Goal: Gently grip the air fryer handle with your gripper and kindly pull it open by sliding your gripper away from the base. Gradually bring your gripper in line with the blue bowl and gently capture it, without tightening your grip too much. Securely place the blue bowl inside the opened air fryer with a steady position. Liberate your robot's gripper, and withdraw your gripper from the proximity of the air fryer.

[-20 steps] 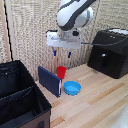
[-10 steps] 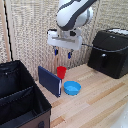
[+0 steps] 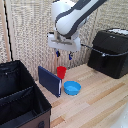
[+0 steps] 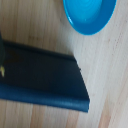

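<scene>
Claw (image 3: 63, 54) spread and empty, aloft above red cup (image 3: 61, 72) and blue bowl (image 3: 72, 88).

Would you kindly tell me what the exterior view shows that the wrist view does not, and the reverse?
Only the exterior view shows the pincer hanging above the table, the air fryer with its drawer shut, the air fryer handle, the red cup and the black crate. Only the wrist view shows the wood grain of the table close up. Both show the blue bowl and the dark-blue board.
</scene>
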{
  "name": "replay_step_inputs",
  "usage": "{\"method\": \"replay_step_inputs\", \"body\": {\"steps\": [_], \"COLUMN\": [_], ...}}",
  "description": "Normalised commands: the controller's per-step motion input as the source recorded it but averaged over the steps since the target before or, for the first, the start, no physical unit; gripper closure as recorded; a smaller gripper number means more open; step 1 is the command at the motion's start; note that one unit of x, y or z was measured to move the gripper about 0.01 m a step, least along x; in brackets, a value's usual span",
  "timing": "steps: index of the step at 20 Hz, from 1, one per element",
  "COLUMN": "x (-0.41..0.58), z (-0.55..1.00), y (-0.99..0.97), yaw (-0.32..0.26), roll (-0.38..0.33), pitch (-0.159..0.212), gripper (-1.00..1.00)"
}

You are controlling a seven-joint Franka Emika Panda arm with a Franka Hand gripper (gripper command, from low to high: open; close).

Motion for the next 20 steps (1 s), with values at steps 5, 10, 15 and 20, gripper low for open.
{"method": "replay_step_inputs", "body": {"steps": [5, 10, 15, 20], "x": [0.045, 0.022, 0.000, 0.000], "z": [-0.02, -0.12, -0.23, -0.24], "y": [-0.11, -0.34, -0.53, -0.64], "yaw": [0.034, 0.029, 0.023, 0.022], "roll": [-0.372, -0.326, -0.222, -0.130], "pitch": [-0.101, -0.118, -0.116, -0.128], "gripper": [-1.00, -1.00, -1.00, -1.00]}}
